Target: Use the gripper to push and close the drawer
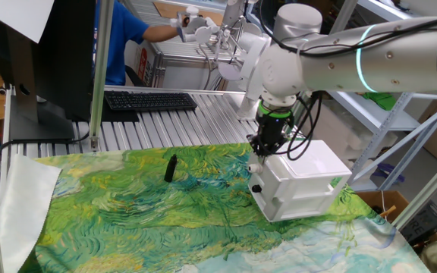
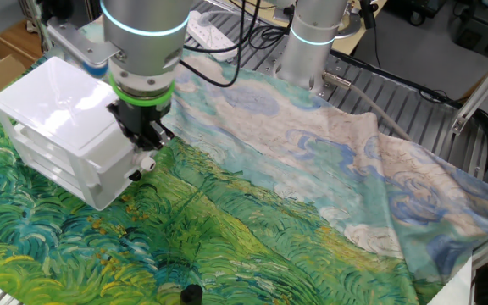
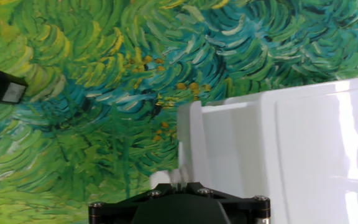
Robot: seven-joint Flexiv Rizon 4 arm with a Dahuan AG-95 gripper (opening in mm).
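The white cabinet (image 1: pixel 309 178) stands on the painted cloth, and also shows in the other fixed view (image 2: pixel 53 106). Its drawer (image 1: pixel 264 199) faces left with a small black knob (image 1: pixel 256 188). In the hand view the drawer front (image 3: pixel 190 140) stands out a narrow strip from the cabinet body (image 3: pixel 303 155). My gripper (image 1: pixel 262 148) points down at the cabinet's top front edge, against the drawer front, just above the knobs (image 2: pixel 148 163). Its fingers (image 2: pixel 146 135) look pressed together with nothing between them. In the hand view only its black base (image 3: pixel 179 208) shows.
A short black marker-like bottle stands on the cloth left of the cabinet; it also shows in the hand view (image 3: pixel 2 87). A keyboard (image 1: pixel 149 100) and monitor sit at the back. The arm's base (image 2: pixel 312 38) stands behind the cloth.
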